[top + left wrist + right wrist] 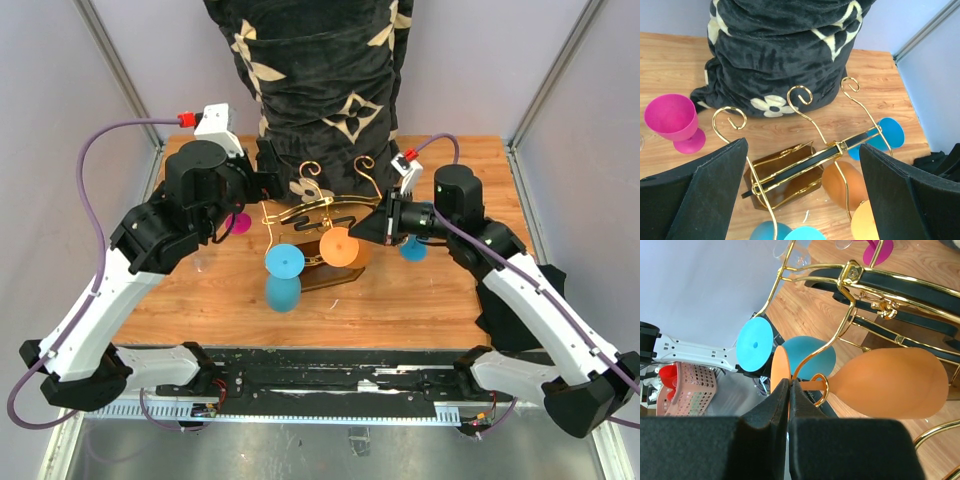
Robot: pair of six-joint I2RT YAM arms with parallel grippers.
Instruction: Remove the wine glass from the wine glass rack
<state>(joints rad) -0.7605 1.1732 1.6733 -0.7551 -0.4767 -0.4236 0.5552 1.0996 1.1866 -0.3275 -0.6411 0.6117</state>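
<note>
We see a wooden desk from above, with two robot arms reaching in from its near edge. On the left, the left gripper hangs above the far-left side of the rack, its two fingers spread wide apart. Just beside it, toward the desk's left edge, a pink glass stands upright on the wood. Next comes a blue glass, hanging upside down on the rack's near-left side with its round foot facing up. The wine glass rack, gold curly wire on a dark brown base, stands around the middle of the desk. Behind it, a black blanket with cream flowers is heaped at the far edge. Right of the rack's centre, the orange wine glass hangs upside down on the rack, a gold curl wrapped round its stem. The right gripper comes in from the right, its fingers pressed together on the rim of that glass's orange foot. A second blue glass sits at the rack's right end, toward the desk's right edge.
</note>
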